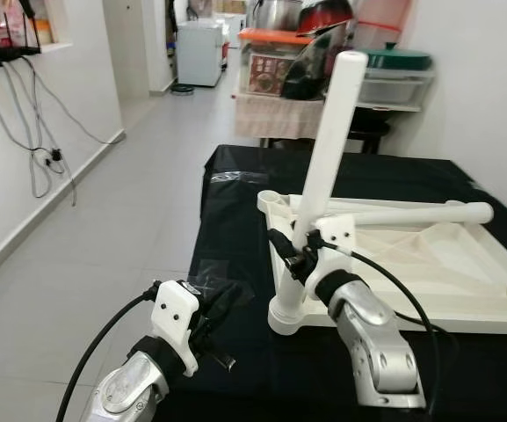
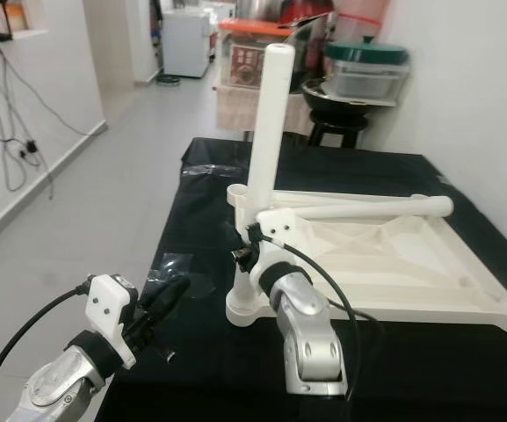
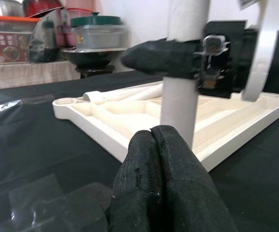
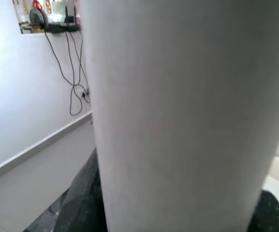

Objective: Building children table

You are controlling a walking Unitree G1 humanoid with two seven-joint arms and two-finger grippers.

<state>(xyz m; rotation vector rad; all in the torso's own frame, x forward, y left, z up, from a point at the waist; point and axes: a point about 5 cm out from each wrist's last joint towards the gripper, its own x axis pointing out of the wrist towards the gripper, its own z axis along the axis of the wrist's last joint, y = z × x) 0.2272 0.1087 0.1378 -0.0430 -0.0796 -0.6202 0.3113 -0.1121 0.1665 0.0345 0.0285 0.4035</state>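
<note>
Tabletop [image 1: 429, 264] upside down on worktop [image 1: 235, 220]; your right end effector [image 1: 301, 251] pinches leg [image 1: 328, 158] in corner socket. Left end effector [image 1: 222, 303] pressed together, idle. Next: seat leg straight.

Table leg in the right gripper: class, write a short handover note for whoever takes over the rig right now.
Right gripper: shut on the upright white table leg, low on its shaft; the leg stands, slightly tilted, in the near-left corner socket of the upturned tabletop.
Left gripper: shut, empty, over the black cloth left of the tabletop.
Second leg lies loose across the tabletop.
Done: one leg placed in its socket; how firmly it sits cannot be told.
Left: the loose leg and the remaining corners.
</note>
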